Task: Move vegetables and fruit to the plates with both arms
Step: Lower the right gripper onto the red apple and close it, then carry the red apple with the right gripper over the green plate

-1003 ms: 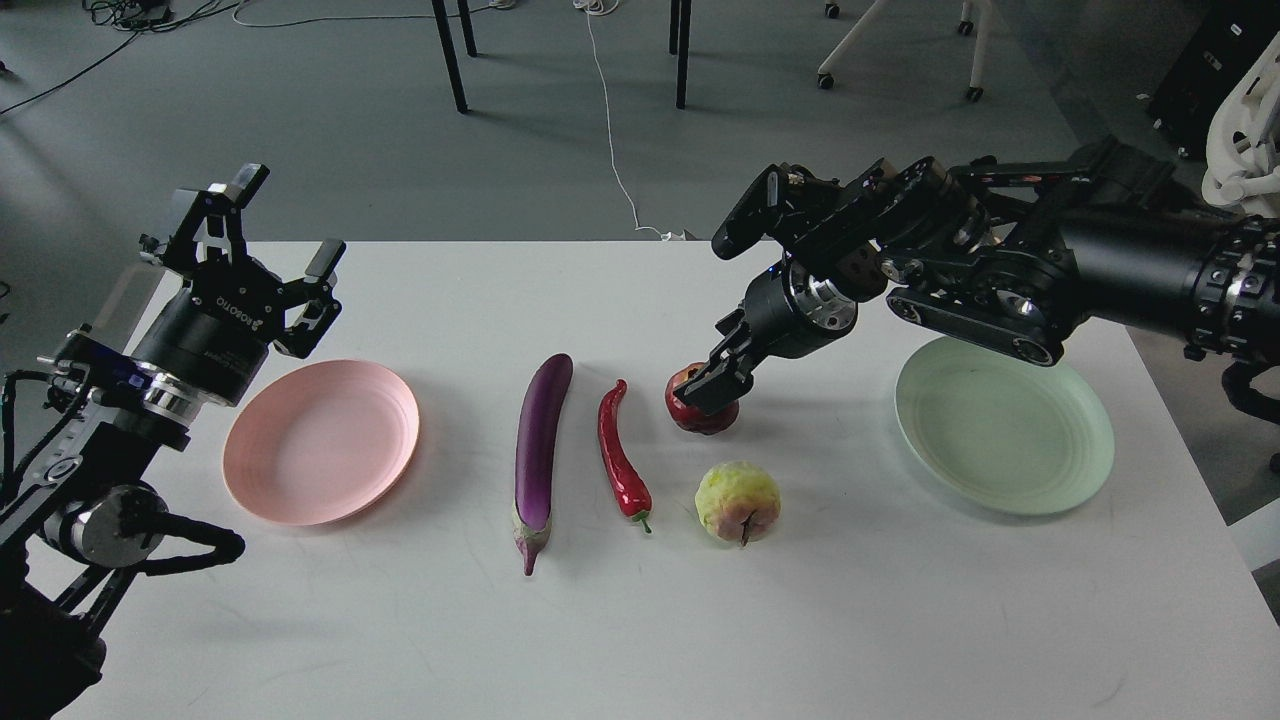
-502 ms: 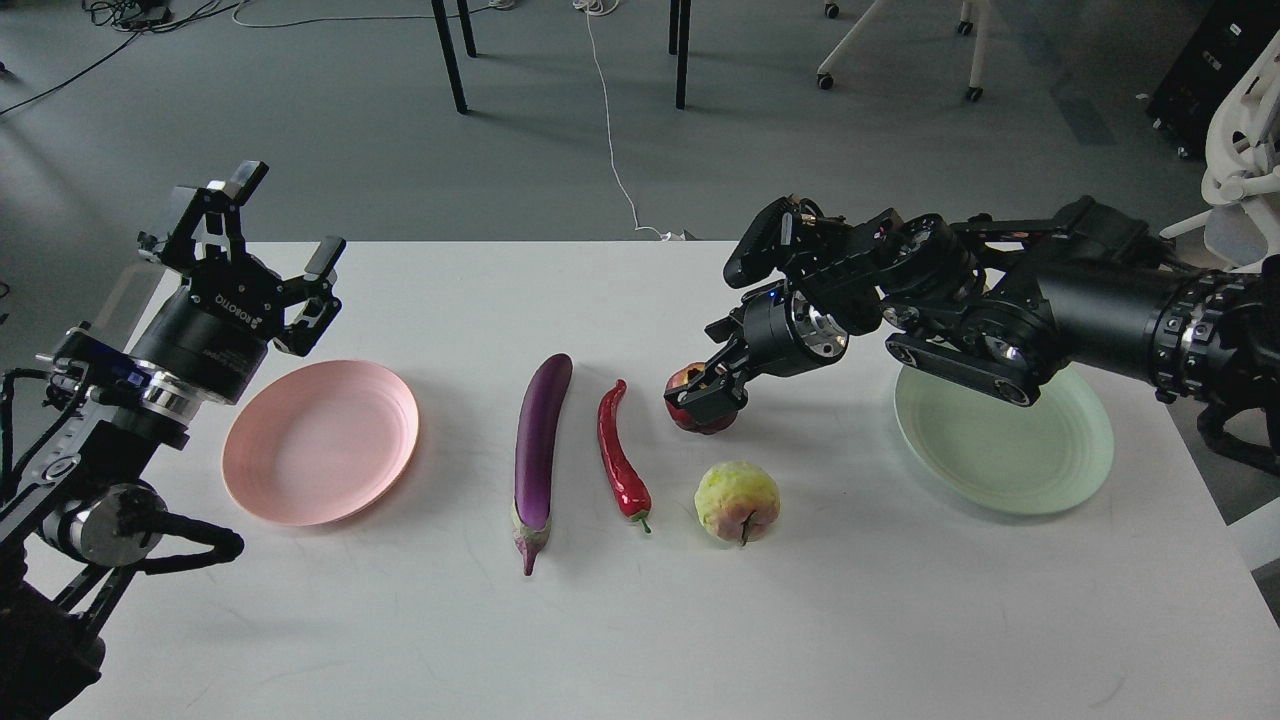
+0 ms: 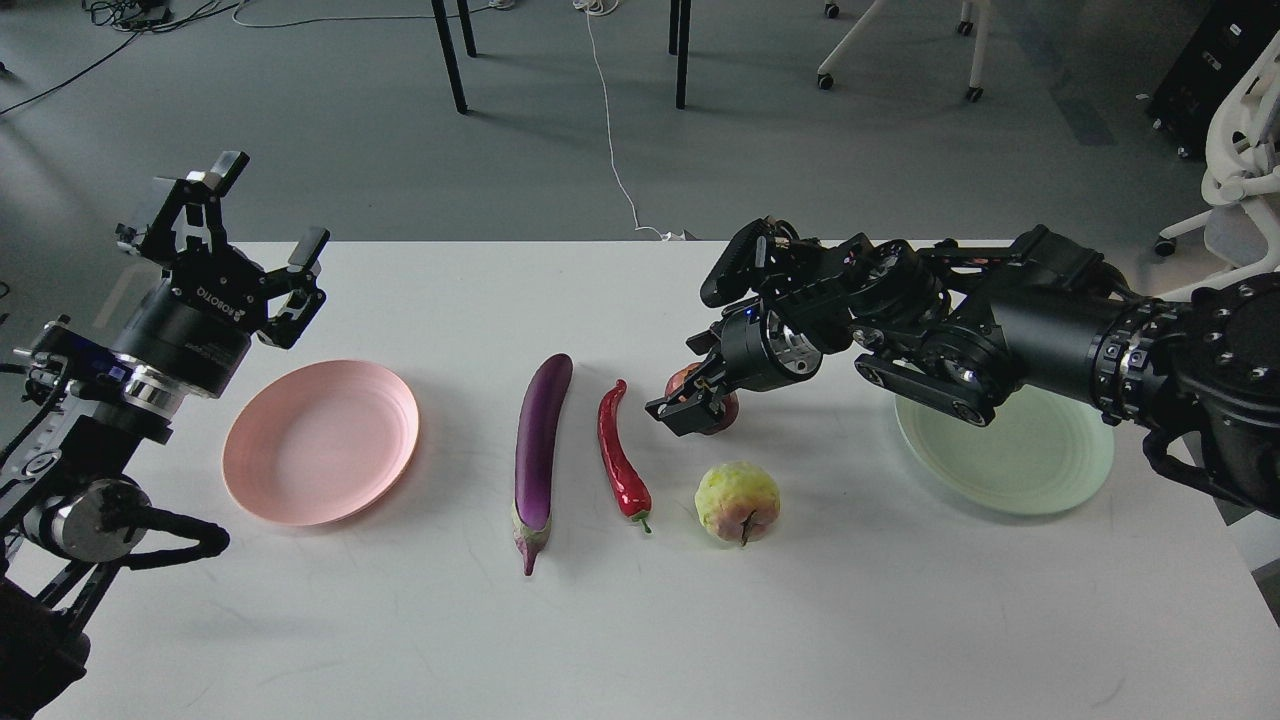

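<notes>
Both plates empty, 4 items left on table. Right gripper (image 3: 690, 408) at pomegranate (image 3: 722, 408), grip unclear; left gripper (image 3: 262, 250) open.

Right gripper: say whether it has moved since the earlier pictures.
Yes. The right gripper slid left over the pomegranate, toward the chili pepper.

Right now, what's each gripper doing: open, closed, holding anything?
Left gripper: open, empty, above the table's left edge.
Right gripper: at the round dark red pomegranate; grip cannot be told.
</notes>
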{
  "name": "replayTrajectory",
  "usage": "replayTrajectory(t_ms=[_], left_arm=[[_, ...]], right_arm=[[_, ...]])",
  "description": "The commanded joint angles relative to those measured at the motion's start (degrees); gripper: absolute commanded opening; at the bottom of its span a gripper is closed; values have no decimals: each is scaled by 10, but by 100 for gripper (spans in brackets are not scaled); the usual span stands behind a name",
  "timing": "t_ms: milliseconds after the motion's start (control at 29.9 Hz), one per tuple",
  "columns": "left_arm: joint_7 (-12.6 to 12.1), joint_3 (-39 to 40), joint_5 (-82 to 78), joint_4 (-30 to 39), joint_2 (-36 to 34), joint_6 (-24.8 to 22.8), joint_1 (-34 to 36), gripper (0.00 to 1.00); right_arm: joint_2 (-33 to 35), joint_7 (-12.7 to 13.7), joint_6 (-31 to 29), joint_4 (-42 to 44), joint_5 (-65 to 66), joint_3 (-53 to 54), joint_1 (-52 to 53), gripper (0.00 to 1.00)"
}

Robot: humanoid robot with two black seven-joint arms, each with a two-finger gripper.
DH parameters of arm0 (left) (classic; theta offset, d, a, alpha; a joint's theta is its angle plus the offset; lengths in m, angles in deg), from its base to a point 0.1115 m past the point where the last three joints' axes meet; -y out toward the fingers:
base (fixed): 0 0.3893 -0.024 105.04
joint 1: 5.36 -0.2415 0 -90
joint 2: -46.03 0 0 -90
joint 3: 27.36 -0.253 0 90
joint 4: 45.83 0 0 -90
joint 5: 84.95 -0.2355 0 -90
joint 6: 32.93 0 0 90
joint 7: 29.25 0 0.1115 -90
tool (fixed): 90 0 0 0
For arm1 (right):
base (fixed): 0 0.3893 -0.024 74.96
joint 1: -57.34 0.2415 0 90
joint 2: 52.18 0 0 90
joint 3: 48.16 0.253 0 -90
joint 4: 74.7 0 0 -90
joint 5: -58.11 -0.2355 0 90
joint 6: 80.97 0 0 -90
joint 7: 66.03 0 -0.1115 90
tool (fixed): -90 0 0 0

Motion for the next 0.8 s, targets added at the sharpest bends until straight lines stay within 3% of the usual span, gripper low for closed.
replayTrajectory(t_ms=[0,769], left_arm=[[1,3,0,0,0,0,0,98],[2,20,1,10,-5,-1,-1,98]], right_arm=[[-9,0,-1,12,0,-2,-7,99],[-18,0,9,44,0,-25,-27,99]])
